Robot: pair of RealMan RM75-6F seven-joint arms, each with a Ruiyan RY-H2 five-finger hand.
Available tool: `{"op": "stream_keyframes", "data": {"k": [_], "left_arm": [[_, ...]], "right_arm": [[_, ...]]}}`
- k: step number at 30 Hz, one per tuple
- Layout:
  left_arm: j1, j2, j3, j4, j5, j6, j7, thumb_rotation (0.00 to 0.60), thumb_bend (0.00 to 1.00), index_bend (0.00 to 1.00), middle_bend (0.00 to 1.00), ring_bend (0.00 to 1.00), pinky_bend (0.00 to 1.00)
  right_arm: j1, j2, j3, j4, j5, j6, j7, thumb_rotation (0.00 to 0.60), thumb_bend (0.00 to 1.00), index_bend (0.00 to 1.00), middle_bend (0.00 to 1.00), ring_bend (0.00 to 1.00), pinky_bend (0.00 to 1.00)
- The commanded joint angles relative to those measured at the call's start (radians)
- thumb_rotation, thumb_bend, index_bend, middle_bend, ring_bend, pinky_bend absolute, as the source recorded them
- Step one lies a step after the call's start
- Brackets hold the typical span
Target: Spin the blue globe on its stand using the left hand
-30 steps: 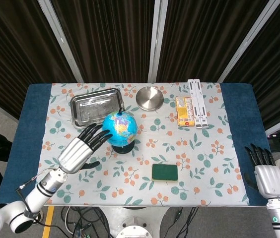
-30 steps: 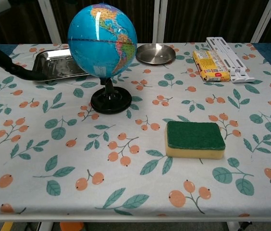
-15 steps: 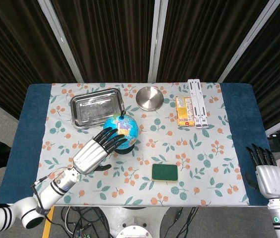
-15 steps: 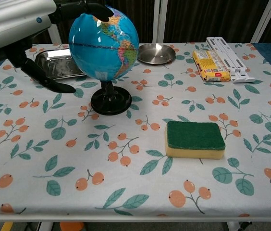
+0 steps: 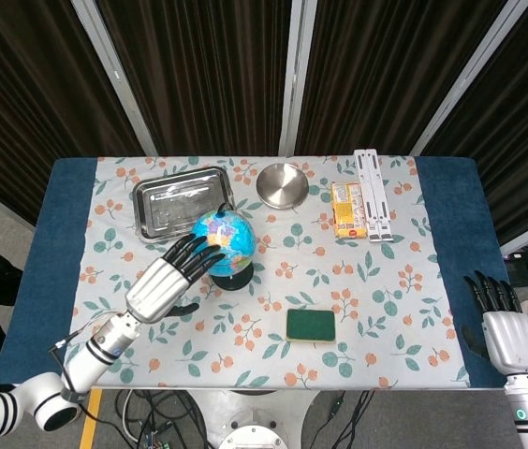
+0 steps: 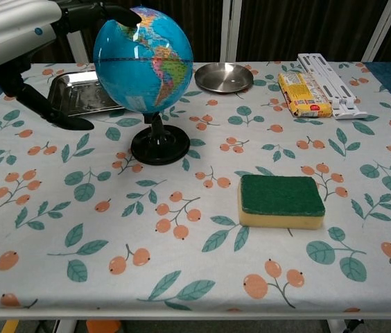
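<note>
The blue globe (image 6: 143, 57) stands on its black stand (image 6: 159, 146) left of centre on the surface (image 6: 202, 277), just in front of the steel tray (image 5: 182, 202). The left hand (image 5: 168, 279) reaches in from the near left, palm down, its fingers (image 5: 192, 252) spread and laid over the globe's upper left side, grasping nothing. The right hand (image 5: 502, 323) rests at the near right edge, fingers straight and apart, holding nothing. A leaf-and-berry cloth covers the surface; dark curtains hang behind.
</note>
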Motion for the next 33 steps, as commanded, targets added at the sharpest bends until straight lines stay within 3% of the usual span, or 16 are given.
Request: {"op": "stream_keyframes", "data": {"k": [1, 19, 33], "left_arm": [[0.011, 0.01, 0.005, 0.004, -0.008, 0.008, -0.002, 0.6, 0.02, 0.09, 0.11, 0.01, 0.09], [0.13, 0.094, 0.032, 0.042, -0.078, 0.103, -0.05, 0.6, 0.02, 0.09, 0.11, 0.01, 0.09], [0.364, 0.193, 0.116, 0.133, -0.154, 0.265, -0.108, 0.6, 0.02, 0.09, 0.11, 0.01, 0.09]], "right_arm": [[0.0, 0.001, 0.0, -0.002, 0.0, 0.001, -0.002, 0.6, 0.29, 0.0, 0.0, 0.0, 0.0], [0.001, 0.002, -0.001, -0.011, 0.001, -0.003, -0.013, 0.6, 0.29, 0.0, 0.0, 0.0, 0.0], [0.006, 0.005, -0.001, -0.041, -0.011, 0.003, -0.035, 0.6, 0.29, 0.0, 0.0, 0.0, 0.0]]}}
